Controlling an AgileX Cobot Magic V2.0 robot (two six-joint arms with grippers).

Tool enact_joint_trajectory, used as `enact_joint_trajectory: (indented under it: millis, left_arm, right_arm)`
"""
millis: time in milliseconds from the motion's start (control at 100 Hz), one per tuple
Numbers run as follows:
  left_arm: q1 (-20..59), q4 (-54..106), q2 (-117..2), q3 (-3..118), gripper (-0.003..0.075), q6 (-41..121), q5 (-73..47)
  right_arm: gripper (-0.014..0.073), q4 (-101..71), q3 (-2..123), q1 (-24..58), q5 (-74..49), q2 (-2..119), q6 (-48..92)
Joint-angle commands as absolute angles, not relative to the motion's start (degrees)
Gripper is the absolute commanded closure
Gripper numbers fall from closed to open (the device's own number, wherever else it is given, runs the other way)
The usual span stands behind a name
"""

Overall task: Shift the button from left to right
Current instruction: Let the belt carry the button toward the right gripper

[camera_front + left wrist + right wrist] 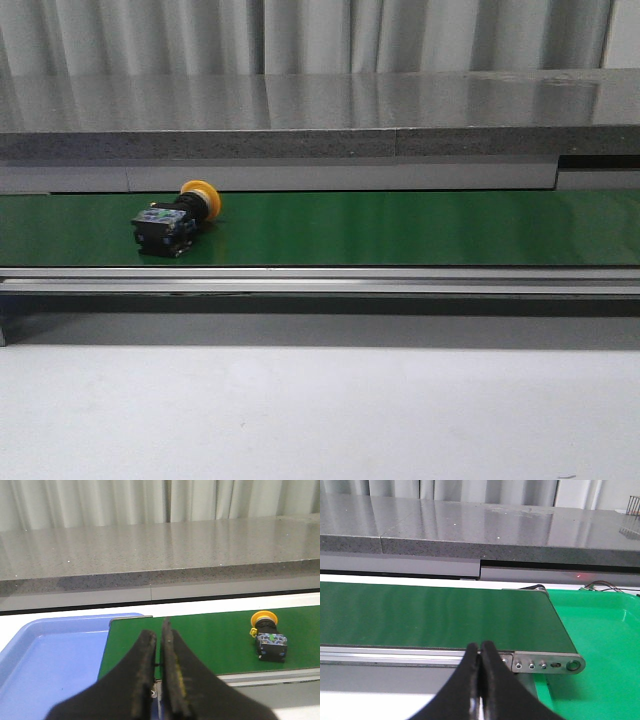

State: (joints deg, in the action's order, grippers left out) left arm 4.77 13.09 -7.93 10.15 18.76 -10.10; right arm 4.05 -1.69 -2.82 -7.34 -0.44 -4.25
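Behind the whole setup ran a long grey speckled stone counter (320, 120), with pale pleated curtains (300, 35) above it. Below the counter lay the green conveyor belt (400, 228), spanning the front view from edge to edge, with a silver metal side rail (320, 279) along its near edge. In the right wrist view the belt ended at a rounded metal end bracket (547, 665) with small bolts, and a bright green tray (600, 640) sat just beside that end. In the left wrist view a blue tray (50, 660) sat against the belt's other end.

The button (175, 217) lay on its side on the left part of the belt, its orange-yellow mushroom cap pointing toward the counter and its black blocky body toward the rail; small green and blue marks showed on the body. The left wrist view showed it (268, 637) resting on the belt well apart from that arm's fingers, untouched by either arm.

Left gripper (160, 630): black fingers almost pressed together, only a thin slit between the tips, nothing held. It appeared to hover over the near rail by the blue tray, though its height was hard to judge. Right gripper (480, 650): fingers pressed together, holding nothing, positioned near the rail close to the belt's green-tray end.
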Motion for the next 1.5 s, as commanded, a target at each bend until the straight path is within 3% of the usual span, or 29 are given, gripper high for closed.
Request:
enact_joint_trajectory:
  millis: [0, 340, 570, 790, 1080, 1490]
  left_arm:
    - [5.33, 13.85, -8.48, 11.79, 0.0715, 18.58, -5.17]
    - [5.33, 13.85, -8.48, 11.79, 0.0715, 18.58, -5.17]
    - [5.33, 13.85, -8.48, 11.79, 0.0715, 18.58, -5.17]
    - [5.33, 13.85, -8.48, 11.79, 0.0715, 18.58, -5.17]
    - [5.33, 13.85, -8.48, 11.79, 0.0715, 18.58, -5.17]
    - [5.33, 13.85, -8.48, 11.79, 0.0715, 18.58, -5.17]
  right_arm:
    - [0.0715, 4.12, -1.69, -3.15, -2.81, -1.29, -4.09]
    - [0.0715, 4.12, -0.94, -3.15, 0.96, -1.29, -4.09]
    - [0.0715, 4.06, 7.02, -3.15, -2.50, 1.84, -4.09]
    - [0.0715, 4.06, 20.93, -3.15, -14.11, 14.36, -4.09]
    - [0.0715, 4.06, 42.77, -3.15, -38.46, 36.27, -4.09]
    - [0.0710, 4.06, 50.48, -3.15, -43.86, 53.65, -4.09]
